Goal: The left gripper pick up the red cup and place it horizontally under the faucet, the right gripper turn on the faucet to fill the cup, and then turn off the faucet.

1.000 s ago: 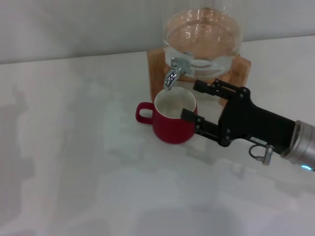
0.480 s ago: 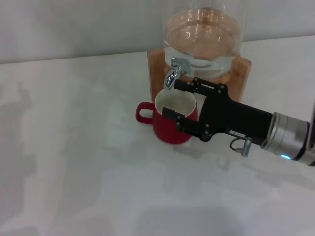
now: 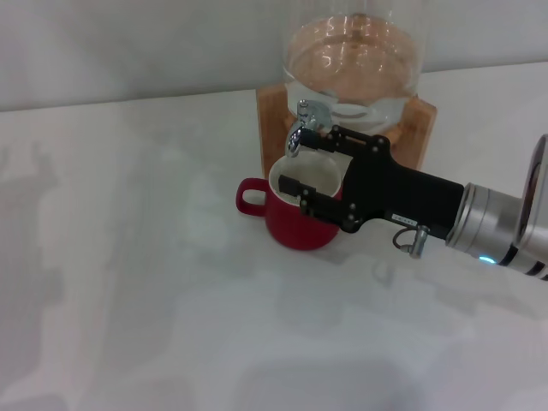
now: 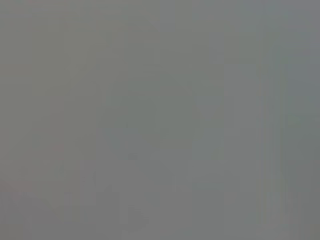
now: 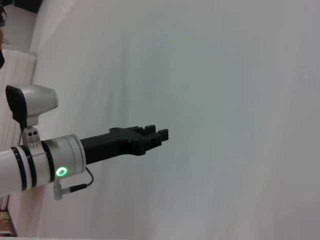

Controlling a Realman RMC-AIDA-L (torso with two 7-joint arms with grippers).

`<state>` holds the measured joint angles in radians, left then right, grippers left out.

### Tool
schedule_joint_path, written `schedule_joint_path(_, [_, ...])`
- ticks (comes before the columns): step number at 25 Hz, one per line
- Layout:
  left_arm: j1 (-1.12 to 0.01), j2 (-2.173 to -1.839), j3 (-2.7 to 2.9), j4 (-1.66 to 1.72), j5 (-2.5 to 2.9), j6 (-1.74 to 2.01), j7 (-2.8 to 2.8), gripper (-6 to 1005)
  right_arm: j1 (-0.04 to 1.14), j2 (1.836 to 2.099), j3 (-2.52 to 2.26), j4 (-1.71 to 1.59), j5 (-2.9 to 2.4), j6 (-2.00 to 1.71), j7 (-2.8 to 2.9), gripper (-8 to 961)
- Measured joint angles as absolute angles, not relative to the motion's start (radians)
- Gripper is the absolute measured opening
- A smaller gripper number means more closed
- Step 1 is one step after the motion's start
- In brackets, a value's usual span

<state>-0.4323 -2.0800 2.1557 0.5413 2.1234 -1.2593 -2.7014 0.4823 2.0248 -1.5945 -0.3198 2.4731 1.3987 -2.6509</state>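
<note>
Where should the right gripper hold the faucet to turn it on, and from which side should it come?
Probably the small lever on top of the faucet, approached from the robot's right, where the right gripper already reaches in, open, above the red cup. The lever sticks up clear of the jar, leaving room for fingers either side.

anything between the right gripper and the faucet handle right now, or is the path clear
Nothing visible blocks it. In the head view the right gripper is open and already at the faucet, its upper finger reaching the spigot. The red cup sits below the spout, under the lower finger, not between gripper and lever.
</note>
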Motion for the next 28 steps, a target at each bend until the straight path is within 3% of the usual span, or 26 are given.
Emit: schedule_joint_path(28, [-0.43,-2.082,2.158,0.541,2.134,-1.259,-2.696,419,0.456,2.02,-1.551,-0.317,2.492,1.369,-2.676,632])
